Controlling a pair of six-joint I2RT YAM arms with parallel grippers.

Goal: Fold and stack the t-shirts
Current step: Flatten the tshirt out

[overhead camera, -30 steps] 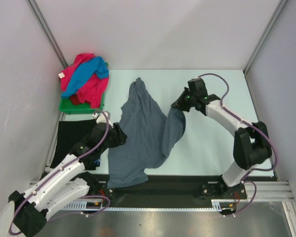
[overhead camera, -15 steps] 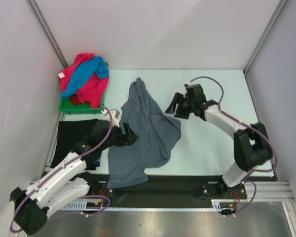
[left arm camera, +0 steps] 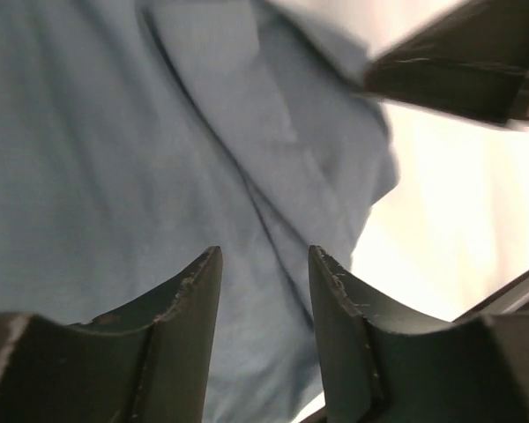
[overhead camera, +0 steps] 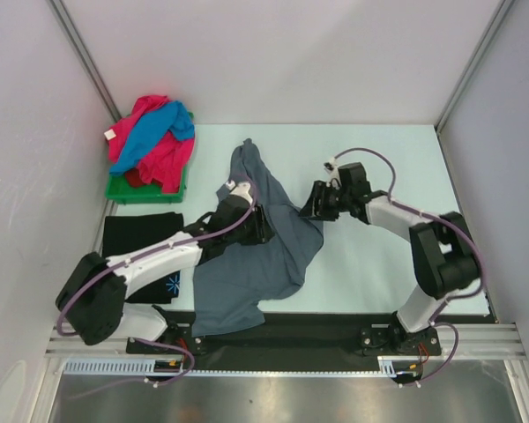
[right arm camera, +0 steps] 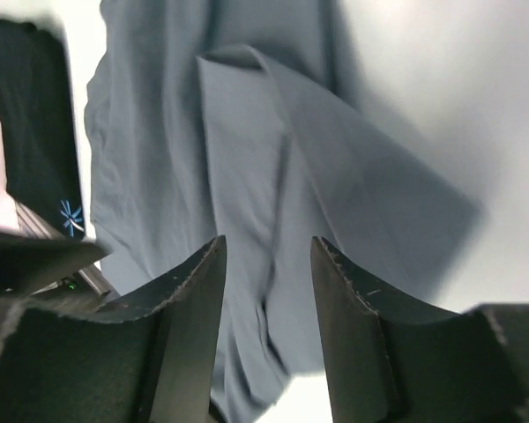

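Observation:
The slate-grey t-shirt [overhead camera: 247, 264] lies rumpled in the middle of the table, one side folded over. It also shows in the left wrist view [left arm camera: 115, 159] and the right wrist view [right arm camera: 247, 176]. My left gripper [overhead camera: 263, 225] is open and empty above the shirt's middle; it shows in its wrist view [left arm camera: 264, 264] too. My right gripper [overhead camera: 313, 203] is open and empty just above the shirt's right edge, as in its wrist view [right arm camera: 266, 256]. A folded black t-shirt [overhead camera: 132, 242] with a blue-white print lies at the left. Pink and blue t-shirts [overhead camera: 154, 137] are piled at the back left.
The green plastic tray [overhead camera: 128, 189] under the pink and blue pile stands at the back left corner. White walls close in the table on three sides. A black strip and metal rail run along the near edge.
My left gripper has moved right and away from me, onto the middle of the grey shirt. My right gripper let go of the shirt's right side, which dropped flat, and moved down to its edge.

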